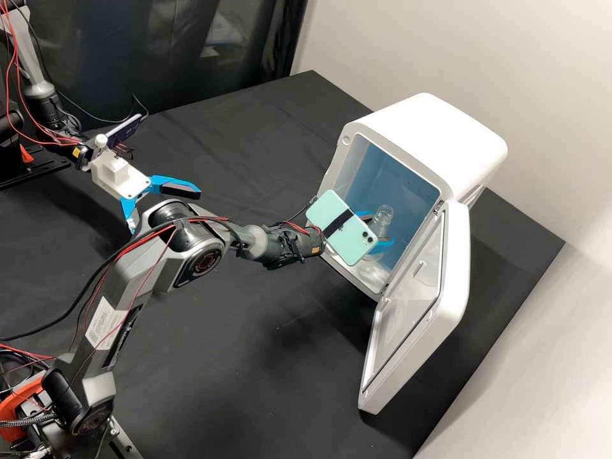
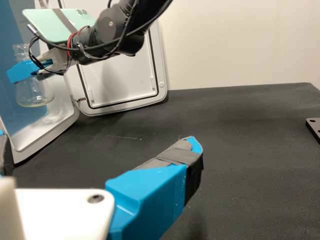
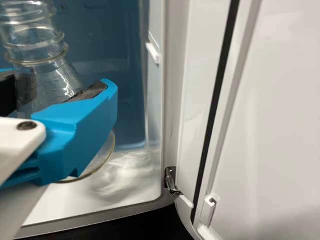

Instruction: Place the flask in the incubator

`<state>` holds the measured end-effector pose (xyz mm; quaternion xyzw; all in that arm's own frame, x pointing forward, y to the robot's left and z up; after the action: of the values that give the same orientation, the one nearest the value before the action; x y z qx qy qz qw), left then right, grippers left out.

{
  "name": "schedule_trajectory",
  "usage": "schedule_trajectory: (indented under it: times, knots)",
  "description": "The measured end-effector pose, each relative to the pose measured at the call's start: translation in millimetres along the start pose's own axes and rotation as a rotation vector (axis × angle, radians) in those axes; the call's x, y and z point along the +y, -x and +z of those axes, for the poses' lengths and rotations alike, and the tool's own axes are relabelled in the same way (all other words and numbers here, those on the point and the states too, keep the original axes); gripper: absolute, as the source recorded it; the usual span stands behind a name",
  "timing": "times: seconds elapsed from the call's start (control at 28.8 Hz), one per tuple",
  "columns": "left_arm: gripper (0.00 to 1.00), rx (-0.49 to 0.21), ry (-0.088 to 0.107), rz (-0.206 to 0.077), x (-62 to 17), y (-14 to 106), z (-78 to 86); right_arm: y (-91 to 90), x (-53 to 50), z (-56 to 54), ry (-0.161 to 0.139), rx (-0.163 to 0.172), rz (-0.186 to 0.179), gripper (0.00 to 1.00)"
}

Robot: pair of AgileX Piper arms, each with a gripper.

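While the right gripper (image 1: 377, 229) holds the flask (image 1: 383, 215) inside the incubator (image 1: 433, 140), a few things could go wrong. Its two blue fingers are closed on the flask's slanted shoulder, just under the neck, and the flask stands upright. In the high view the incubator sits at about 3 o'clock on the bench (image 1: 255, 146), and its door (image 1: 421, 306) hangs open toward 5 o'clock.

I cannot tell if the flask's bottom touches the incubator floor or hangs just above it. If the fingers let go too soon, the flask may drop, wobble and fall over. It looks like glass, so it could crack.

The grip is on a slanted part, so the flask might slide down between the fingers.

A green phone (image 1: 341, 226) is strapped to the wrist, close to the front rim of the incubator at 9 o'clock of the opening. A push deeper or a turn could knock it on that rim and jolt the flask.

One finger is near the side wall by the door hinge, so opening wide there could bump it.

The left gripper (image 1: 166, 208) sits at about 9 o'clock on the bench, with its fingers spread wide and holding nothing. It is well apart from the incubator.
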<state>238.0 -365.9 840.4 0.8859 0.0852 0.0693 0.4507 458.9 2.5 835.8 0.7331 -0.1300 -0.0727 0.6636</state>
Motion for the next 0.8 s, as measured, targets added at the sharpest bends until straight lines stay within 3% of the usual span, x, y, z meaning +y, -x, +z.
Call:
schedule_trajectory:
  times: [0.38, 0.66, 0.8]
  knots:
    - [1.00, 0.001, 0.000, 0.000, 0.0, -0.1, 0.3, -18.3, -8.4, -4.2, 0.015, -0.023, -0.003, 0.00]
    - [1.00, -0.005, 0.000, -0.002, -0.7, -0.4, 2.0, -26.5, -26.1, -9.4, 0.053, -0.033, -0.054, 0.00]
    - [1.00, -0.004, 0.002, -0.011, -2.7, -1.0, 1.6, -30.0, -31.6, -10.5, 0.049, -0.046, -0.065, 0.00]
